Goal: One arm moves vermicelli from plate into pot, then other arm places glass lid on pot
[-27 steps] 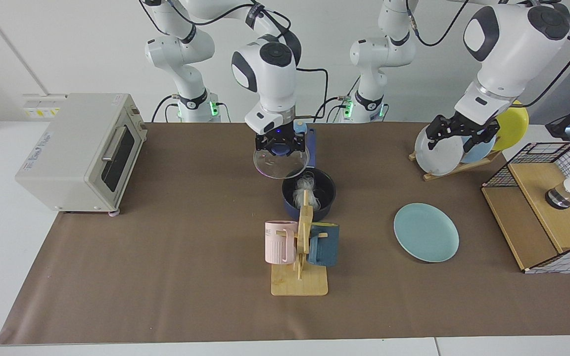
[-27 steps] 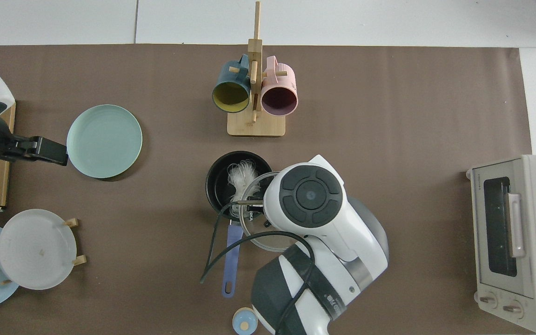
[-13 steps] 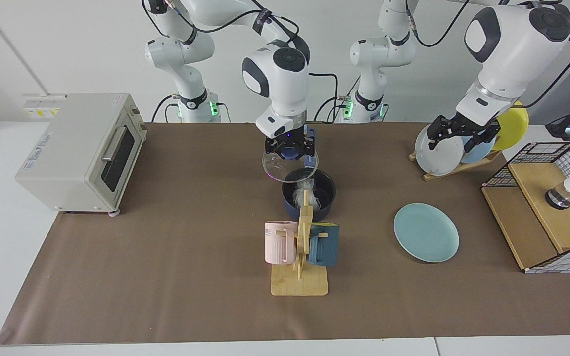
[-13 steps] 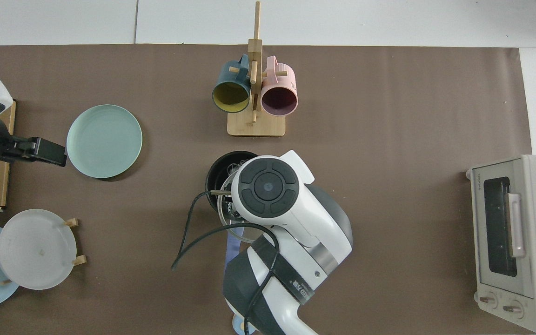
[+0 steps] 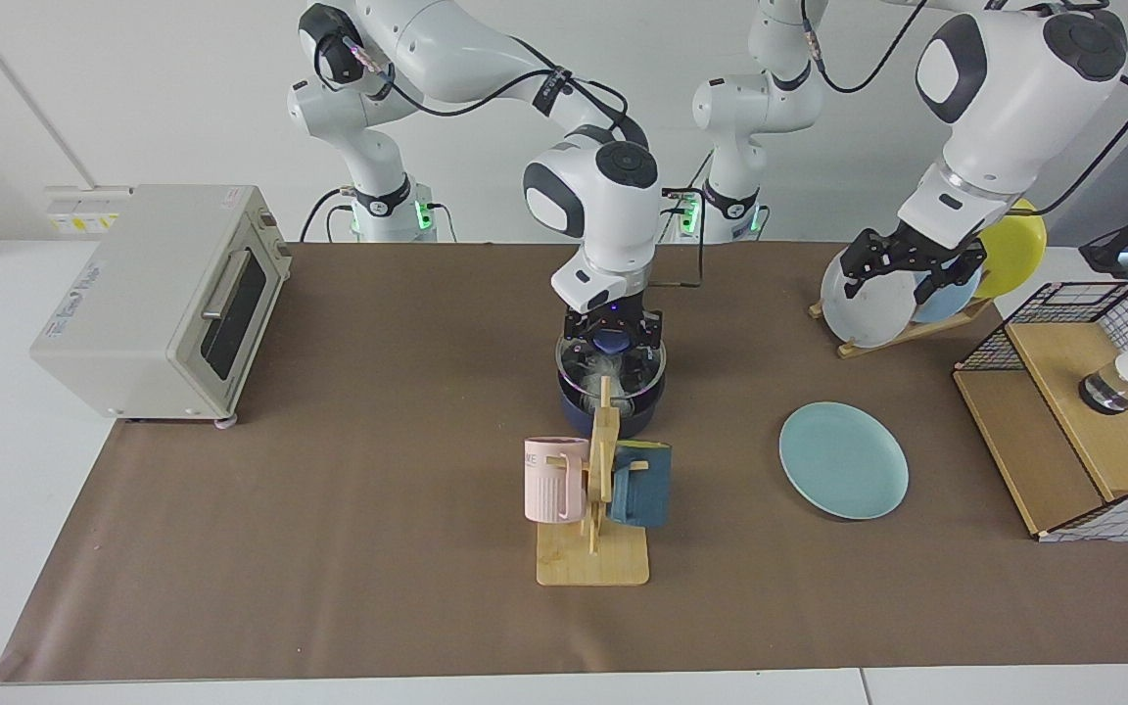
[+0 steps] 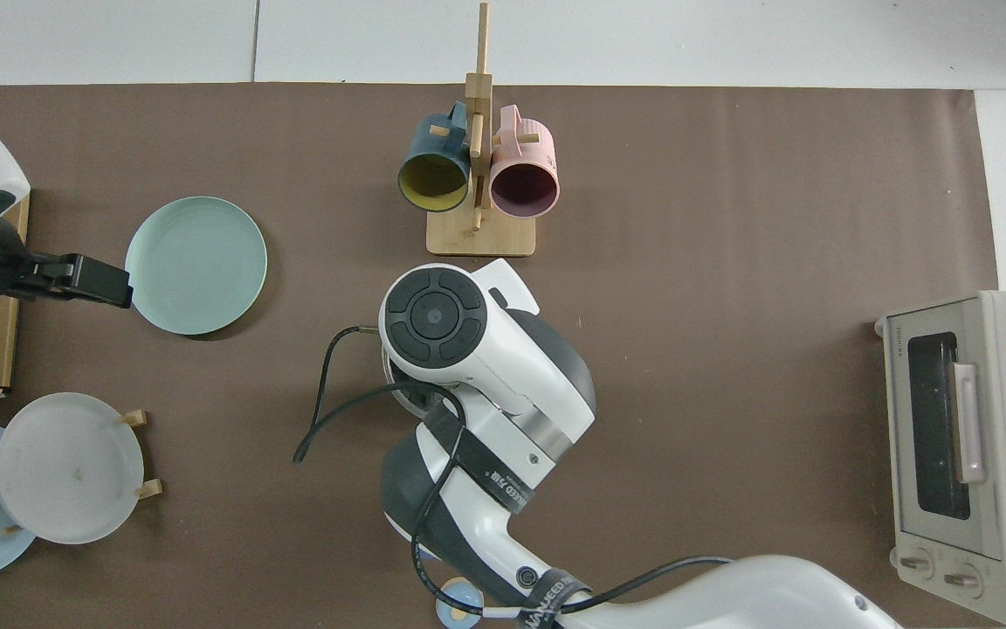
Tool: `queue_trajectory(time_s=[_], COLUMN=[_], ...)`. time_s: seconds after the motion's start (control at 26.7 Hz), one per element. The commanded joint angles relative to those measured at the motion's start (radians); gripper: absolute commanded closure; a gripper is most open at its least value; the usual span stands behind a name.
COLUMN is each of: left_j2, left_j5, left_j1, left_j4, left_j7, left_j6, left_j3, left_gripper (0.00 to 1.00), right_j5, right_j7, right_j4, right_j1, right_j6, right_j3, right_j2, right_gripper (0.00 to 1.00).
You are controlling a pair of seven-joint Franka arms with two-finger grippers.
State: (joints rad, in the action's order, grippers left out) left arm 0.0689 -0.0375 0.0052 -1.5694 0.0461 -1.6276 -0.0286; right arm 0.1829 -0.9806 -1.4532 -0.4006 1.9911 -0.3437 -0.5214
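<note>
Gripping: the blue knob of the glass lid (image 5: 611,360) is clamped between the fingers (image 5: 584,345) of the right gripper (image 5: 612,343), which are drawn in narrow on either side of it
Right gripper position: directly above the pot (image 5: 611,397), low over its rim, as seen in the facing view; in the top view it is hidden under the arm's own wrist housing
Glass lid: held level, lying on or just over the pot's rim; contact cannot be told for certain. Its clear disc spans the pot's mouth
Vermicelli (image 5: 606,368): seen as a pale white tangle inside the pot, through the glass
Pot: dark navy, standing on the brown tabletop (image 5: 329,470) just behind the mug rack (image 5: 595,509); its handle is hidden by the arm
Plate (image 5: 843,460): pale teal, lying flat and bare on the tabletop, well apart from the pot
Left gripper (image 5: 905,266): held in the air in front of the plates in the dish rack (image 5: 902,328), away from the pot; its fingers (image 5: 858,266) are spread wide and nothing is held between them
Left arm: waiting
Mug rack: a pink mug (image 5: 554,478) and a blue mug (image 5: 642,485) are hung on it
Toaster oven (image 5: 158,299): set at the far side of the tabletop from the dish rack
</note>
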Motion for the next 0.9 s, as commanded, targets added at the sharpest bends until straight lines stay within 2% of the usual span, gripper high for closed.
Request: queue_trajectory(time_s=[0.0, 0.64, 0.86], left_j2=[-0.009, -0.011, -0.012], left_j5=[-0.002, 0.001, 0.001], left_j1=[-0.011, -0.011, 0.006], left_j4=[-0.018, -0.012, -0.011], left_j7=[-0.029, -0.029, -0.028], left_j6=[-0.026, -0.017, -0.017], left_j3=[0.003, -0.001, -0.002], left_gripper=[0.00, 0.00, 0.00], right_j5=[0.026, 0.029, 0.033], right_j7=[-0.038, -0.049, -0.049], right_j4=[0.036, 0.036, 0.034], right_j1=[-0.004, -0.006, -0.006], right_j6=[0.012, 0.032, 0.032], right_j3=[-0.003, 0.000, -0.001], right_j2=[-0.028, -0.057, -0.058], right_gripper=[1.00, 1.00, 1.00])
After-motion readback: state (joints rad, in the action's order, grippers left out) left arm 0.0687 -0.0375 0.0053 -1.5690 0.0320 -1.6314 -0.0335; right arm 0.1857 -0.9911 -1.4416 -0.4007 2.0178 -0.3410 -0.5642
